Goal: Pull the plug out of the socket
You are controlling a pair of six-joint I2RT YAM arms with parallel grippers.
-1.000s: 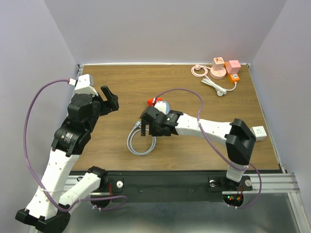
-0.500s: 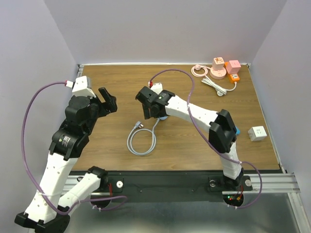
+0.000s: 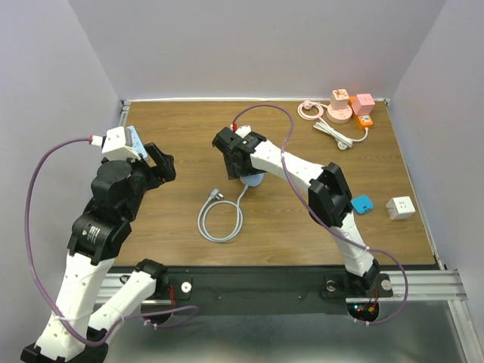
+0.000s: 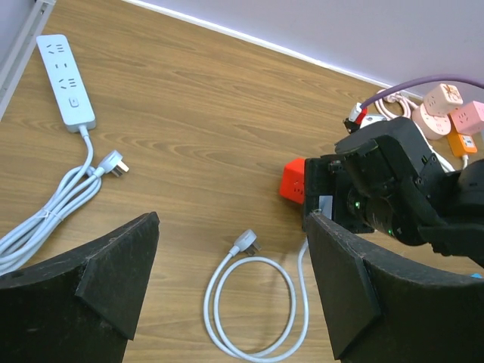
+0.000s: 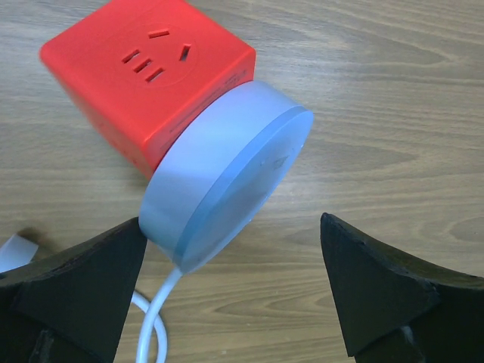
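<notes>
Right gripper [image 5: 232,223]: my jaws spread wide, empty, over the blue plug [image 5: 219,181], which sits against the red socket [image 5: 144,68] mid-way across the table [image 3: 174,128]. Left gripper [image 4: 232,219]: jaws open, empty.

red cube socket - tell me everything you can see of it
The red cube socket looks like glossy plastic with rounded edges; its upper face shows a set of pin slots. It rests on the wooden table, and a pale blue round plug is pressed flat against one side. The open right gripper touches neither.
</notes>
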